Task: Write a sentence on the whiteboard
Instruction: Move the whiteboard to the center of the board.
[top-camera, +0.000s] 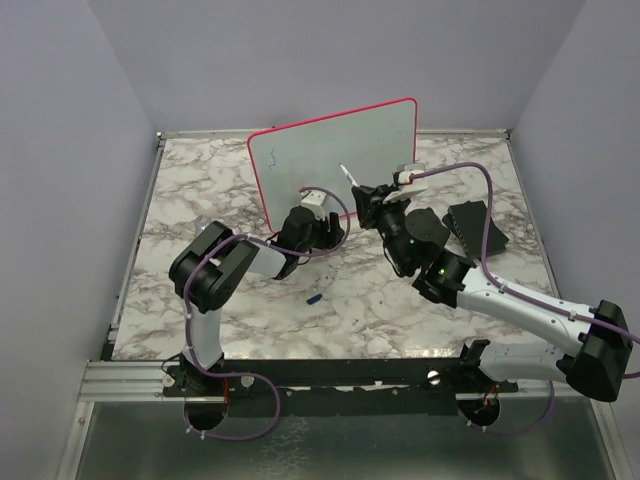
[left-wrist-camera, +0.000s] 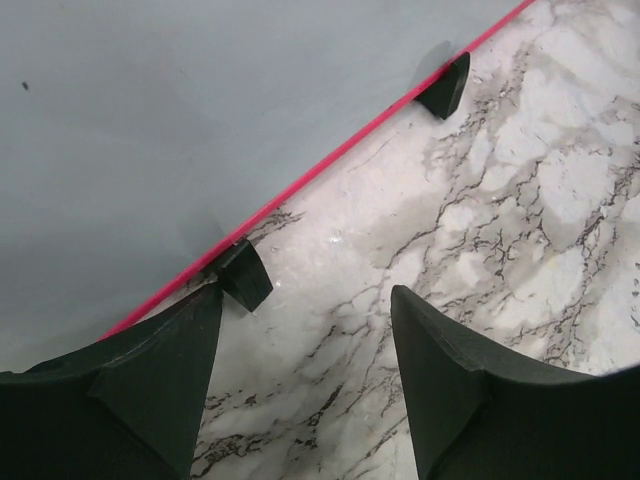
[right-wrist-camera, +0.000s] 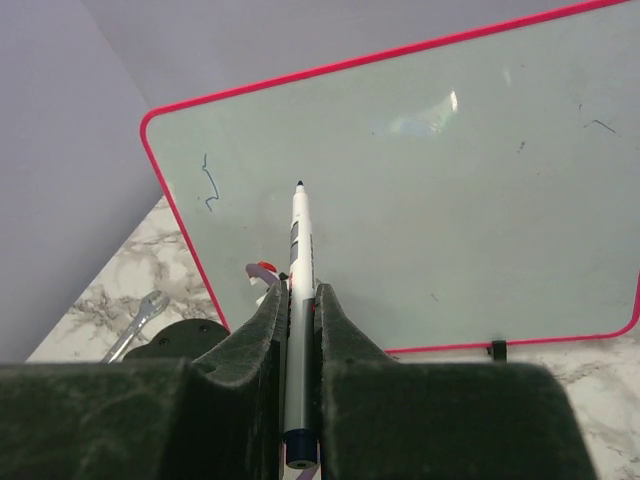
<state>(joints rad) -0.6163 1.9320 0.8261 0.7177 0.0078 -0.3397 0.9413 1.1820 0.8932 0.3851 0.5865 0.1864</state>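
Observation:
The whiteboard (top-camera: 335, 155) stands upright at the back of the table, white with a pink-red frame and black feet (left-wrist-camera: 245, 275). The sentence does not show; only one short blue stroke (right-wrist-camera: 208, 187) sits near the board's upper left corner. My right gripper (right-wrist-camera: 298, 300) is shut on a white marker (right-wrist-camera: 300, 240) that points at the board (right-wrist-camera: 430, 200); I cannot tell whether its dark tip touches. In the top view the right gripper (top-camera: 368, 195) is in front of the board's middle. My left gripper (left-wrist-camera: 305, 370) is open and empty, low at the board's bottom edge (top-camera: 312, 228).
A small blue cap (top-camera: 314, 298) lies on the marble table (top-camera: 200, 200) in front of the left arm. Dark flat pads (top-camera: 476, 225) lie right of the right gripper. Purple walls close the back and sides. A silver metal piece (right-wrist-camera: 140, 318) shows left of the board.

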